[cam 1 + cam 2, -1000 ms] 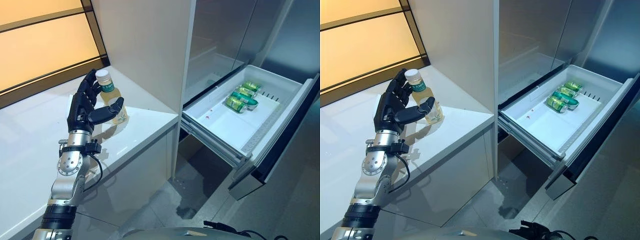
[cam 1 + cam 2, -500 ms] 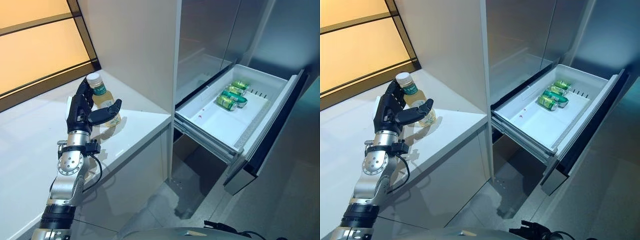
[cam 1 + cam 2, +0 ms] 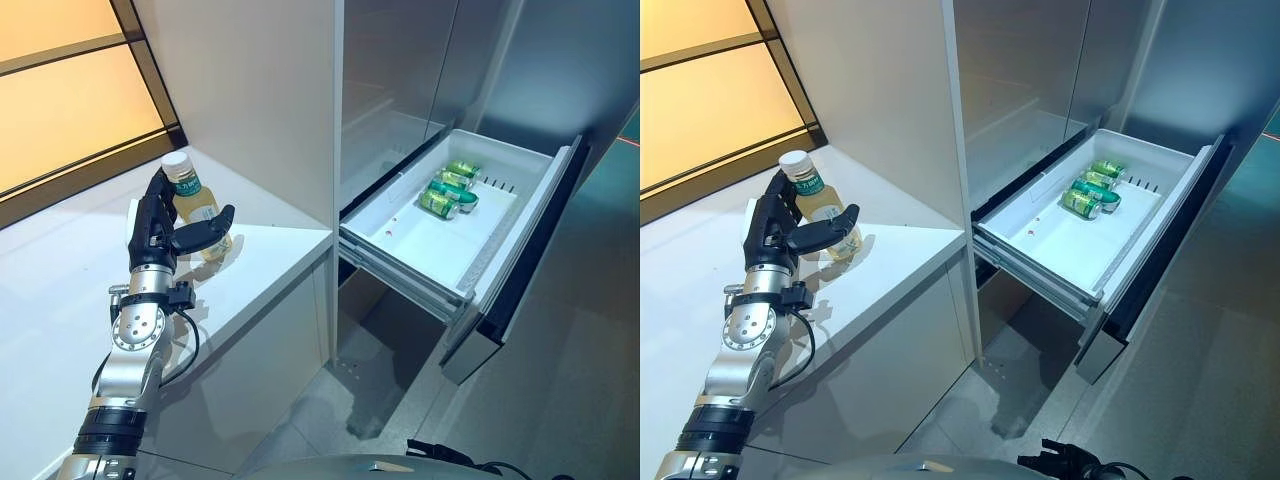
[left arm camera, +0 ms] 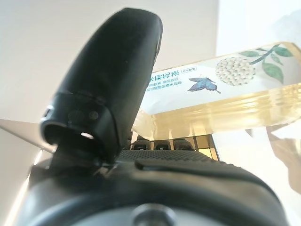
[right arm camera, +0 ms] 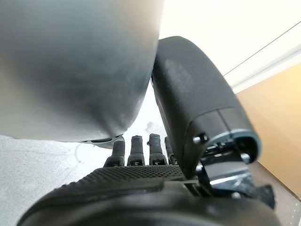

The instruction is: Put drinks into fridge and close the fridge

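Open beside bottle (image 3: 196, 207), left hand (image 3: 160, 228)

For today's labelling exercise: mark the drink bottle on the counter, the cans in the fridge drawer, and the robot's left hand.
bottle (image 3: 196, 206), left eye view, on its labelled body.
cans (image 3: 440, 202), left eye view, on the nearest can's side.
left hand (image 3: 158, 232), left eye view, on the back of the hand.
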